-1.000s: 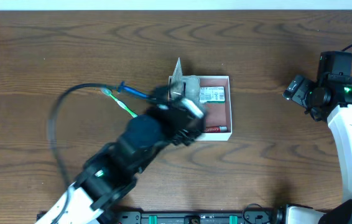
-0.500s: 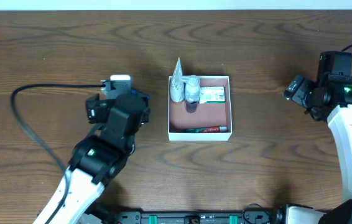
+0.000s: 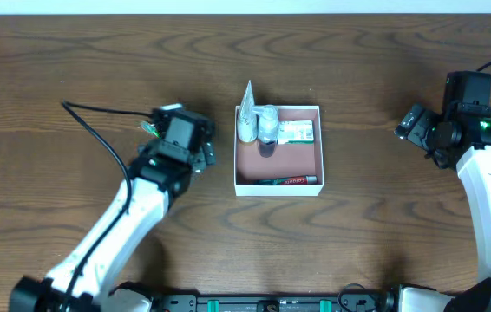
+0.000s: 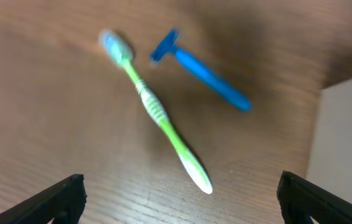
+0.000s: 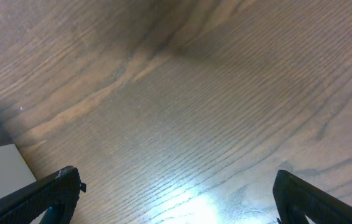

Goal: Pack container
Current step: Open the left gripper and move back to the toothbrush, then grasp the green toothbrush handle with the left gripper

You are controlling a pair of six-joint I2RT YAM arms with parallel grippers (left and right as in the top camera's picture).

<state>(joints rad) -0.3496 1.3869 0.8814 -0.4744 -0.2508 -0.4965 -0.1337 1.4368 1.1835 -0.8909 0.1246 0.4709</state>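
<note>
Container (image 3: 291,161) near-square, open face up, sides parallel to table (image 3: 384,234) edge

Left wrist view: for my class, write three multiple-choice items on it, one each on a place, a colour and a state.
1. Where does the toothbrush lie relative to the box? A inside it; B outside it, on the table; C across its rim.
2. What colour is the razor? A blue; B red; C yellow.
3. How is the left end effector? A shut on the razor; B open and empty; C shut on the toothbrush.
Answers: B, it lies on bare wood beside the wall; A, handle and head are blue; B, its jaws stand wide apart.
</note>
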